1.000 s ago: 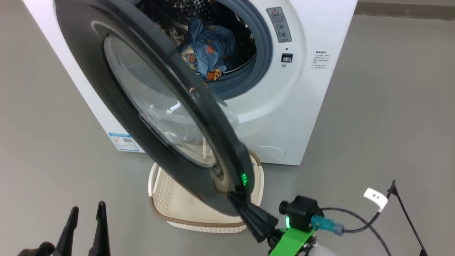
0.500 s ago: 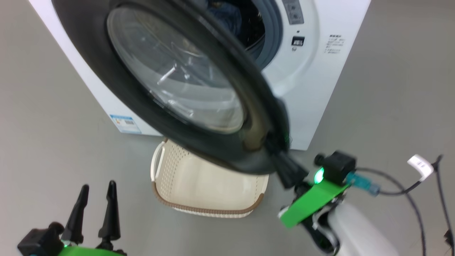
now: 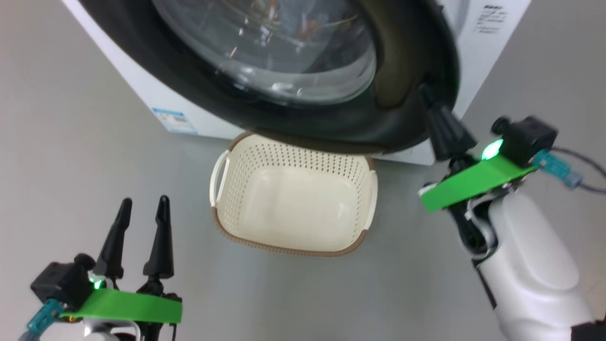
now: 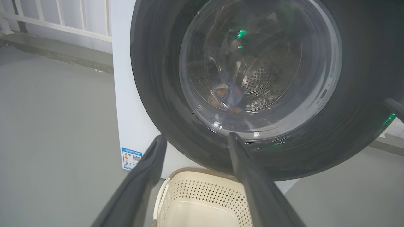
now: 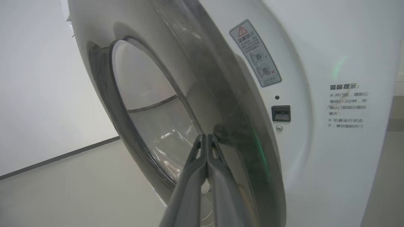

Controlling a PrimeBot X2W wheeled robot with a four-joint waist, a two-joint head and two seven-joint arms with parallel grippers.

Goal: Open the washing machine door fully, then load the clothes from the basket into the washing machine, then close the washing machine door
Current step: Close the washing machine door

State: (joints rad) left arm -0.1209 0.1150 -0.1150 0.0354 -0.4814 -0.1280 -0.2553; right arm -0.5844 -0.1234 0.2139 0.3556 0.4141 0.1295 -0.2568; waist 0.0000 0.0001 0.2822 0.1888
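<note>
**Right gripper set against the door's edge, the closing push under way**

At the lower left of the head view the left gripper [image 3: 145,201] stands spread and empty, well apart from the work. In the middle the basket [image 3: 284,249] sits bare on the floor, just below the washing machine door [image 3: 331,128]. The clothes [image 4: 227,94] show through its glass, inside the washing machine [image 3: 476,52]. At the upper right the right gripper [image 3: 425,94], fingers pressed together and holding nothing, touches the door's black rim. The latch slot [image 5: 281,113] beyond is uncovered, so I'd judge the door still needs pushing along those fingers, toward the machine's front.
</note>
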